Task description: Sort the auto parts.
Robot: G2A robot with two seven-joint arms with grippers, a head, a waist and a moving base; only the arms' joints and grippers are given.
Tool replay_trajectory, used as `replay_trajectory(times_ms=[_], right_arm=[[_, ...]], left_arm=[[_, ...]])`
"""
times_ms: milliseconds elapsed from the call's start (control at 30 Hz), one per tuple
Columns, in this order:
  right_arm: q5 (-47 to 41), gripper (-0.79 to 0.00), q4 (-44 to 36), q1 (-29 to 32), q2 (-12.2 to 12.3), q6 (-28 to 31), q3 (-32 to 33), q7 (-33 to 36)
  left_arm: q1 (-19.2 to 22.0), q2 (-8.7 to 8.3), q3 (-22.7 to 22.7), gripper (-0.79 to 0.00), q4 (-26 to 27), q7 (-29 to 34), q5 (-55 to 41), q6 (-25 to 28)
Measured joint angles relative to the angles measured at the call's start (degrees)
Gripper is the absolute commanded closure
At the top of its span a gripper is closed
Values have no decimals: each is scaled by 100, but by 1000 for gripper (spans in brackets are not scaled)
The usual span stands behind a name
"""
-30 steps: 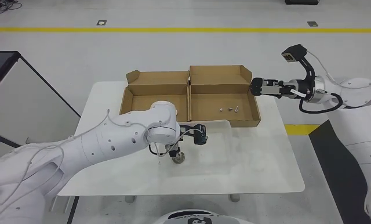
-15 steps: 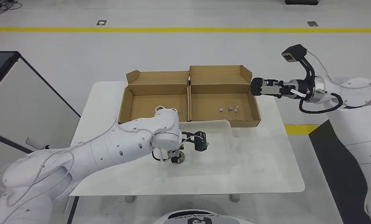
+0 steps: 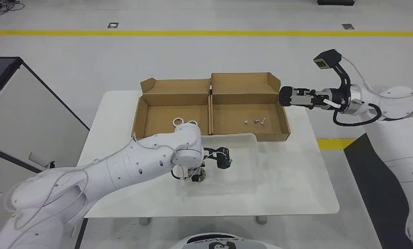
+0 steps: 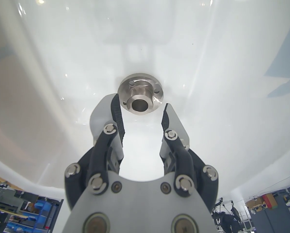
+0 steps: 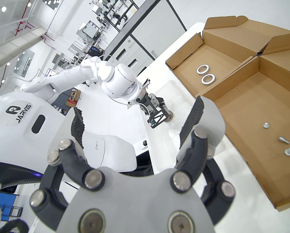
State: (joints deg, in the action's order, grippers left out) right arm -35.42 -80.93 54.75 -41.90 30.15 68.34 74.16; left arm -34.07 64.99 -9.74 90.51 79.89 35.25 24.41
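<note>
Left arm (image 3: 139, 164) lowered, metal flange (image 4: 140, 95) between its spread jaws

Pale glossy floor (image 3: 213, 55), crossed by a yellow line (image 3: 193, 33) beyond the far edge of the white table (image 3: 290, 178). Black-framed partition (image 3: 32, 113) off the table's left edge. Round ceiling lights (image 5: 3, 8) and workbenches (image 5: 106, 8) farther back in the hall.

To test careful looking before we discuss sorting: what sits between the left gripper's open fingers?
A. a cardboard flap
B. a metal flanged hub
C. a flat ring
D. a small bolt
B: in the left wrist view the metal flanged hub stands on its flange between the open fingers of the left gripper, not clamped.
</note>
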Motion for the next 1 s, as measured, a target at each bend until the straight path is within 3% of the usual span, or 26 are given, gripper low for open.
replay_trajectory(times_ms=[167,233,267,367,767,867,1000], right_arm=[[0,-785,0,0,0,0,0,0],[0,-785,0,0,0,0,0,0],[0,-785,0,0,0,0,0,0],[0,-785,0,0,0,0,0,0],[0,-785,0,0,0,0,0,0],[0,-785,0,0,0,0,0,0],[0,-785,0,0,0,0,0,0]], left_arm=[[-49,48,0,-332,-90,-17,75,17],[-60,64,0,-259,-116,-31,86,32],[-67,75,0,-157,-131,-39,94,39],[-80,105,0,0,-167,-61,119,62],[-2,280,0,0,-388,-179,113,179],[-15,320,0,-142,-455,-199,104,199],[-20,356,0,-212,-509,-212,97,212]])
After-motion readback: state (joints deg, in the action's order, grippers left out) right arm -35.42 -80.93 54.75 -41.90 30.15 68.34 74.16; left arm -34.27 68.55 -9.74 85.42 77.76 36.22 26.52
